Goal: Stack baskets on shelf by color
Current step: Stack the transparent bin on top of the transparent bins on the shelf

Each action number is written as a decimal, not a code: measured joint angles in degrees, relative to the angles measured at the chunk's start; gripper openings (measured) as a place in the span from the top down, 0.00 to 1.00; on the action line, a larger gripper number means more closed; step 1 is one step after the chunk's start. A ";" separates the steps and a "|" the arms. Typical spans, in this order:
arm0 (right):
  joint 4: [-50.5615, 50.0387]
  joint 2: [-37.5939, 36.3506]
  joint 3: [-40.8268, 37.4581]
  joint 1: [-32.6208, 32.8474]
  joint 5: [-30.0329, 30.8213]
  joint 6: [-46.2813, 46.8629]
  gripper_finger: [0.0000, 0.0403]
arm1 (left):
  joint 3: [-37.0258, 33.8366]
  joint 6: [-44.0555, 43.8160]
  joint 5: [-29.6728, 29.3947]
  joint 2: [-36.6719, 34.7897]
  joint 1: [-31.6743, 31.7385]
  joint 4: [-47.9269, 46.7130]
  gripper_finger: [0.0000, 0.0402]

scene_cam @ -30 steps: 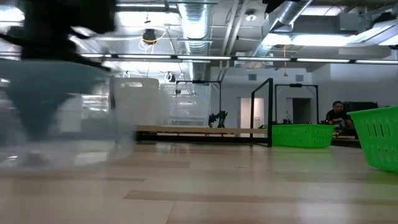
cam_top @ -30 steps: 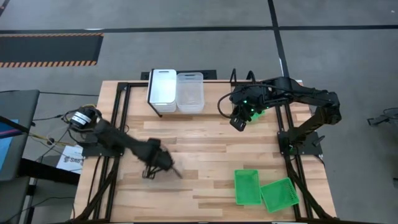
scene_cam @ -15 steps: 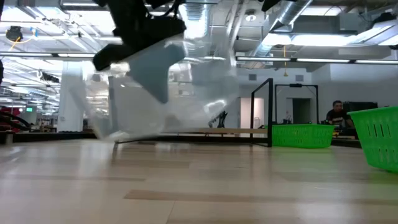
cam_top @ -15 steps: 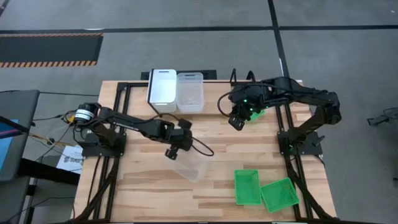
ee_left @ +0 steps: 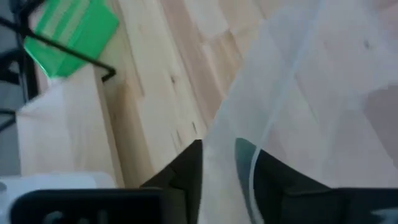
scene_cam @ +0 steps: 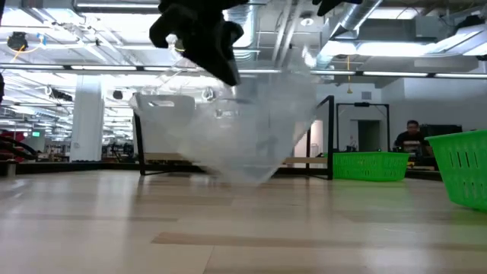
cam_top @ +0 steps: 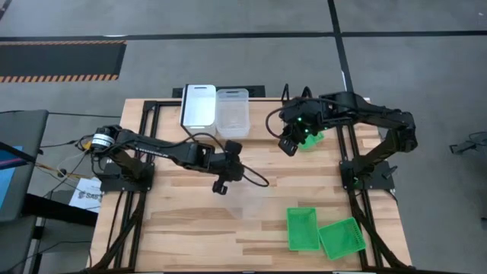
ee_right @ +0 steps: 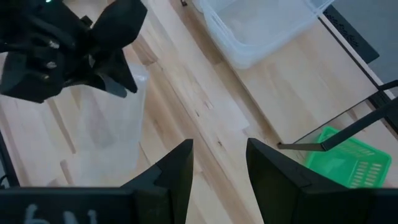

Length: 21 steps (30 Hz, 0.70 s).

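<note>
A clear basket (scene_cam: 243, 129) hangs tilted under my left gripper (cam_top: 221, 185) over the middle of the table. The gripper's fingers stand apart on either side of the basket's wall. My right gripper (cam_top: 288, 144) is open and holds nothing. It hovers by a green basket (cam_top: 310, 138) at the right end of the shelf (cam_top: 262, 114). A white basket (cam_top: 199, 106) and a second clear basket (cam_top: 233, 113) stand side by side on the shelf's left part. Two green baskets (cam_top: 303, 228) (cam_top: 340, 237) rest on the table near its front right. My left gripper comes slanting down from the table's left, one finger (ee_left: 186, 177) outside the clear basket and one inside. The thin rim wall (ee_left: 219, 186) runs through the gap between them. Whether a finger touches it I cannot tell. The basket tilts, its low corner (scene_cam: 243, 179) at the tabletop.
The shelf's thin black legs (scene_cam: 331, 137) stand at the table's far side. Bare wood lies between the shelf and the two green baskets at the front. A person (scene_cam: 411, 141) sits far behind the table.
My left gripper has swung from the table's near left up and toward the middle and the far side, turning as it went. The clear basket came with it. It left the table at the near left and now tips with one corner down.
</note>
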 joint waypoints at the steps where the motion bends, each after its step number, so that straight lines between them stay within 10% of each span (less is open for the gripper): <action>1: 0.03 0.00 0.00 -0.22 -0.02 -0.07 0.58 | -0.02 -0.81 -0.36 0.00 0.06 -0.63 0.76; 12: 1.65 0.00 0.00 -1.33 0.01 -0.16 0.58 | 0.00 -5.78 -0.06 -0.55 0.28 0.68 0.60; 21: 11.95 0.00 -7.06 -1.31 -0.10 4.56 0.58 | 5.95 -20.06 -11.42 -5.67 0.55 -5.95 0.59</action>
